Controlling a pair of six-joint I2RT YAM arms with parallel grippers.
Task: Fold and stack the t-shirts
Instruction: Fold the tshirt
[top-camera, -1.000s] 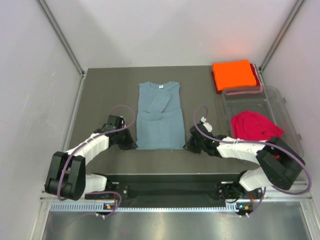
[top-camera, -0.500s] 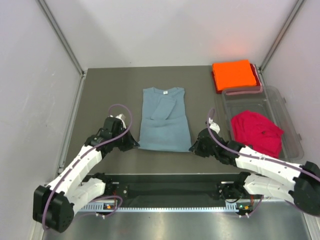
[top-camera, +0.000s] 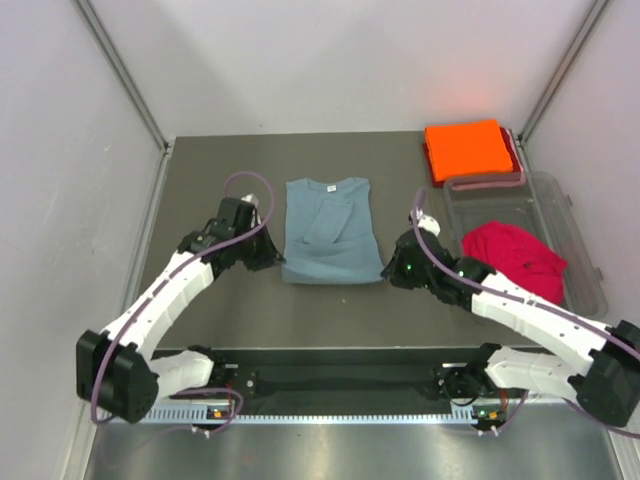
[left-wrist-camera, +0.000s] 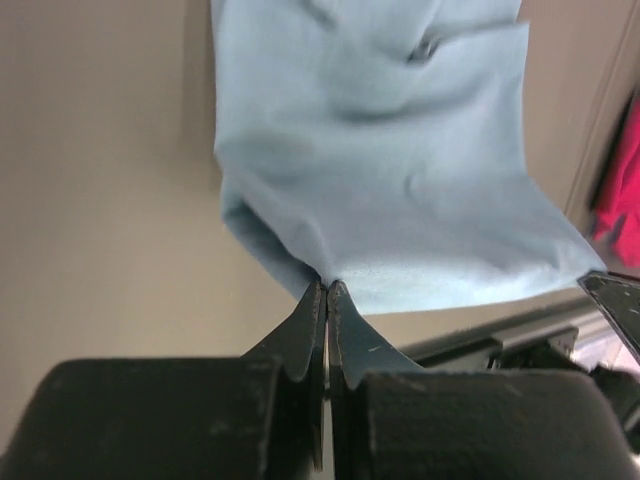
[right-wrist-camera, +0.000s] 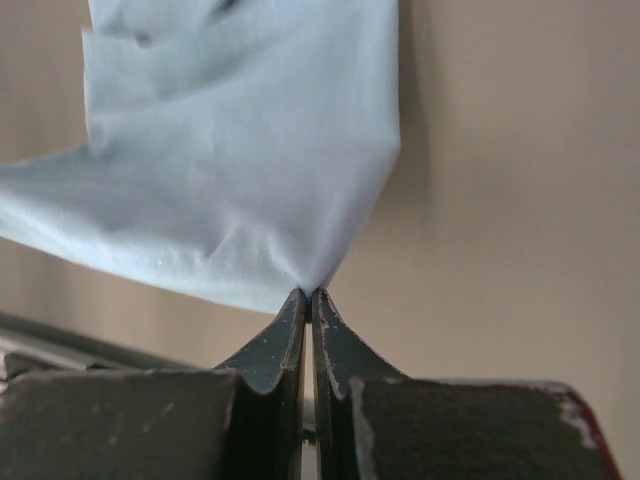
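Both pincers are clamping shut on the grey-blue t-shirt. The left gripper is pinching the near left corner of the hem, its jaws pressed together with only cloth between them. The right gripper is pinching the near right corner in the same way. In both wrist views the fabric is bunching into a small peak at the fingertips and fanning out away from them.

That shirt is lying in the middle of the table, neck toward the far side and sleeves folded in over the chest. A small white tag is showing inside the collar, too small to read.

The orange t-shirt is sitting folded in the far right corner, on something dark red whose edge is peeking out beneath it. The red t-shirt is lying crumpled inside the clear tub along the right side.

Bare grey table is stretching between the shirt's left edge and the metal rail on the left, and a band of it is running behind the collar to the back wall. On the right, the tub's near wall is standing just beside the right arm.
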